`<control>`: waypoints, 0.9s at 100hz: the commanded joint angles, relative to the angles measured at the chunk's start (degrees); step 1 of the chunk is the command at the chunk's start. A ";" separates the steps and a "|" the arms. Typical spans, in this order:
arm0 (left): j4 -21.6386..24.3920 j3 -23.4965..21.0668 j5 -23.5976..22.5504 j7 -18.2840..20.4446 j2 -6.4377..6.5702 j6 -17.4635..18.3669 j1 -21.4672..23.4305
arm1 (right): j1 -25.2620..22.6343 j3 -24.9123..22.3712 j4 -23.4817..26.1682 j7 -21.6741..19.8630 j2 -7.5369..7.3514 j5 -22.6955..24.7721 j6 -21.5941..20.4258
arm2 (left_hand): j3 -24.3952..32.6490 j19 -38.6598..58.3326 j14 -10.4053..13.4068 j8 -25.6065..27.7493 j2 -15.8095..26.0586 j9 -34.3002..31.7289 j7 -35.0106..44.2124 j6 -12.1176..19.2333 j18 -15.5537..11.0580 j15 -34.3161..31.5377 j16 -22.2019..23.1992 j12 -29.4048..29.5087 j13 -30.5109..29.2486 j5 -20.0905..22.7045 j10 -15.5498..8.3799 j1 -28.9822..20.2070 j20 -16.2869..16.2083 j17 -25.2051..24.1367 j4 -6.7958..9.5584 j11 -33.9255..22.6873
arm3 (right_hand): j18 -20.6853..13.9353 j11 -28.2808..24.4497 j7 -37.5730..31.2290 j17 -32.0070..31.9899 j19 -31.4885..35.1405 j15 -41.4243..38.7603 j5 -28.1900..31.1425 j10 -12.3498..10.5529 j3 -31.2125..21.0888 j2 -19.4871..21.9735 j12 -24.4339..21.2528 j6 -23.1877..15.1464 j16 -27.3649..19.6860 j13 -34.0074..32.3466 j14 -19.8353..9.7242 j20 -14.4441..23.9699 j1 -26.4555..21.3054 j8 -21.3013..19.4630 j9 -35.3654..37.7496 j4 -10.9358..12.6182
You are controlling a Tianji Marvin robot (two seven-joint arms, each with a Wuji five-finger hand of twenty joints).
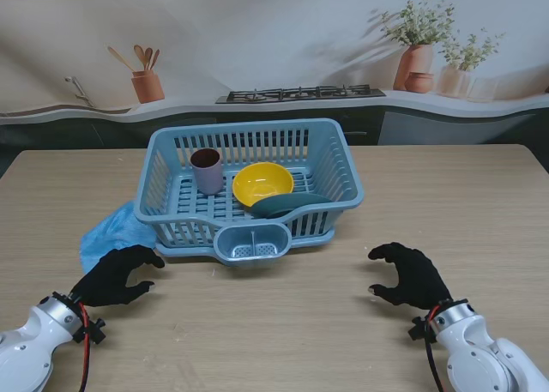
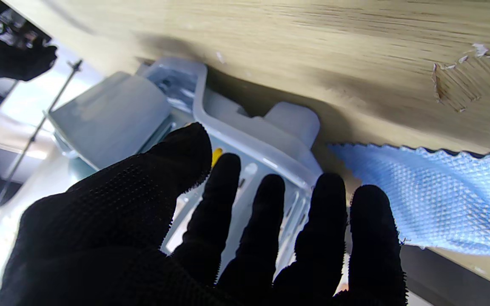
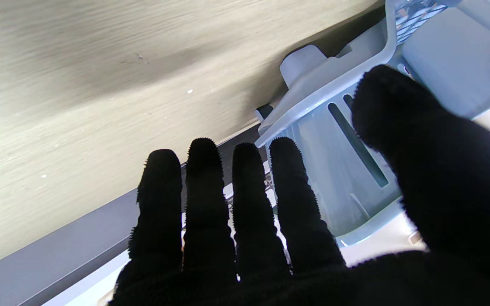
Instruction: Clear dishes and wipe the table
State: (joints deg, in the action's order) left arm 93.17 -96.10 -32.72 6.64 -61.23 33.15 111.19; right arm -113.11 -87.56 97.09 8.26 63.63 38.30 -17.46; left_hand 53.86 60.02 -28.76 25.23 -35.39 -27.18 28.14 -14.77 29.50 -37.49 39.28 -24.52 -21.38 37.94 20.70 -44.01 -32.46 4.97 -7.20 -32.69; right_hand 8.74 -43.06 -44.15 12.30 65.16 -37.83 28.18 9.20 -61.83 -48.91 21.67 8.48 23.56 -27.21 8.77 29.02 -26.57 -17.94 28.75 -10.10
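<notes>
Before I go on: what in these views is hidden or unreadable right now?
- Blue cloth: stand view, its right part hidden behind the dish rack.
- Dark dish: shape unclear, partly behind the rack's near wall.
- Yellow bowl: left wrist view, only a sliver past the left hand.
- Rack contents: right wrist view, blocked by the right hand.

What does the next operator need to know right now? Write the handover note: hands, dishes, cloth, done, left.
Left hand: open, holding nothing, above the table near the blue cloth.
Right hand: open, holding nothing, to the right of the rack.
Light blue plastic dish rack: mid-table, holding a mauve cup, a yellow bowl and a dark green dish.
Crumpled blue cloth: on the table at the rack's left corner.
Done: dishes are in the rack.
Left: pick up the cloth and wipe the wooden table.
</notes>
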 commanded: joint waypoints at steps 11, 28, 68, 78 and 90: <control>0.35 -0.02 0.13 0.71 0.18 -0.17 0.20 | -0.42 0.12 0.35 -0.82 0.13 0.01 -0.04 | 1.30 -1.52 1.01 -0.12 -0.63 1.78 0.61 0.93 -1.21 0.61 -0.40 1.08 1.37 -0.90 -2.09 -1.62 0.92 -0.95 1.20 0.35 | -2.04 -0.75 0.01 -0.80 0.78 -0.64 -1.69 -0.28 0.60 -0.08 0.21 0.38 0.37 1.48 -1.28 0.70 0.83 0.39 -1.42 0.30; 0.35 -0.03 0.19 0.76 0.19 -0.19 0.24 | -0.45 0.11 0.36 -0.81 0.14 0.02 0.03 | 1.15 -1.60 1.04 -0.15 -0.51 1.71 0.59 0.91 -1.21 0.75 -0.42 1.11 1.36 -0.90 -2.09 -1.58 1.06 -1.02 1.21 0.39 | -1.76 -0.74 0.03 -0.81 0.72 -0.56 -1.66 -0.23 0.69 0.06 0.18 0.36 0.33 1.47 -1.29 0.85 0.85 0.47 -1.31 0.34; 0.15 -0.08 -0.25 0.52 0.18 -0.04 0.21 | -0.41 0.03 0.32 -0.88 0.12 0.04 0.01 | 0.32 -1.83 1.10 -0.20 0.21 1.42 0.52 1.12 -1.19 0.93 -0.38 1.15 1.16 -0.87 -2.23 -1.61 1.35 -1.18 1.22 0.46 | -1.89 -0.64 0.17 -0.69 0.65 -0.51 -1.51 -0.27 0.74 0.15 0.12 0.24 0.29 1.39 -1.25 0.97 1.02 0.59 -1.28 0.36; 0.30 -0.02 -0.11 0.36 0.11 -0.34 0.30 | -0.46 0.05 0.35 -0.94 0.12 -0.01 0.13 | -0.07 -1.81 1.09 -0.21 0.69 1.37 0.48 1.14 -1.14 0.92 -0.36 1.15 1.09 -0.88 -2.29 -1.79 1.37 -1.16 1.20 0.46 | -1.84 -0.59 0.20 -0.69 0.65 -0.48 -1.49 -0.30 0.77 0.22 0.11 0.26 0.28 1.42 -1.24 1.00 1.05 0.61 -1.34 0.36; 0.47 0.01 0.04 0.17 0.04 -0.58 0.41 | -0.44 0.00 0.29 -0.99 0.08 0.18 0.02 | -0.55 -1.74 1.10 -0.22 1.12 0.95 0.48 1.17 -1.14 0.86 -0.32 1.12 0.86 -0.73 -2.36 -1.96 1.37 -1.10 1.20 0.35 | -2.06 -0.61 0.20 -0.73 0.59 -0.49 -1.41 -0.26 0.82 0.23 0.11 0.30 0.28 1.46 -1.22 1.00 1.05 0.61 -1.28 0.36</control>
State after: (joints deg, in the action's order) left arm 93.17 -96.12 -32.92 6.36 -61.23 32.91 111.30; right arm -113.18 -87.58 97.13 8.12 63.64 38.22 -17.33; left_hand 53.58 59.36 -28.71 25.23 -35.26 -27.20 28.15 -14.73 29.47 -36.95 39.27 -24.51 -21.37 37.94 20.64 -44.01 -32.26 4.76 -7.20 -32.69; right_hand 8.73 -43.06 -44.10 12.17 65.16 -37.83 28.18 9.20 -61.81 -48.87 21.67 8.49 23.56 -27.21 8.77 29.10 -26.53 -17.61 28.75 -10.10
